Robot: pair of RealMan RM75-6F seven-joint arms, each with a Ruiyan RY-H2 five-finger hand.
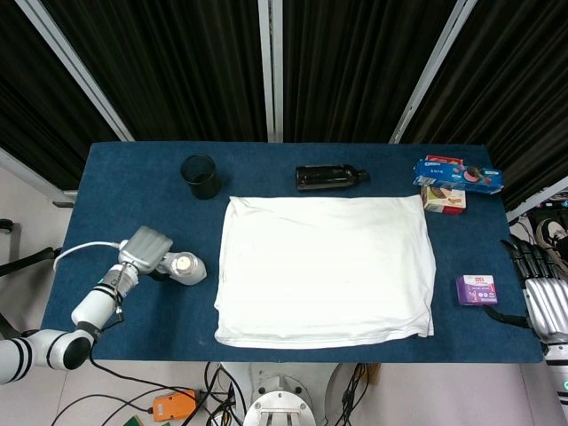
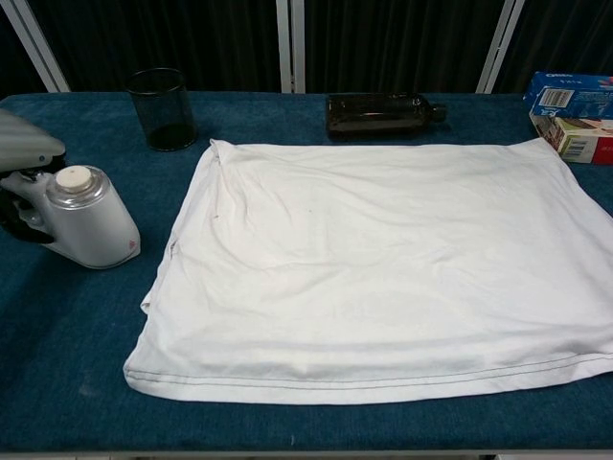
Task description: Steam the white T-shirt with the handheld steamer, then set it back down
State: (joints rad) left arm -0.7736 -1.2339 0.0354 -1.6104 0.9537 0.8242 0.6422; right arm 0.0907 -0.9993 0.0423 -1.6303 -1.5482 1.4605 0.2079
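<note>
The white T-shirt (image 1: pixel 324 266) (image 2: pixel 383 278) lies spread flat on the blue table (image 1: pixel 124 191), a little right of the middle. The handheld steamer (image 1: pixel 186 264) (image 2: pixel 86 225), a white body with a round cap, stands on the table just left of the shirt's edge. My left hand (image 1: pixel 145 248) (image 2: pixel 27 149) is at the steamer's left side, with its dark fingers wrapped around the handle. The handle itself is mostly hidden. My right hand (image 1: pixel 540 293) hangs off the table's right edge, fingers apart, holding nothing.
A black cup (image 1: pixel 201 176) (image 2: pixel 163 107) stands at the back left. A dark bottle (image 1: pixel 328 177) (image 2: pixel 383 113) lies behind the shirt. Cookie boxes (image 1: pixel 457 174) (image 2: pixel 570 94) sit at the back right, a small purple box (image 1: pixel 477 289) at the right. The steamer's white cord (image 1: pixel 80 251) trails left.
</note>
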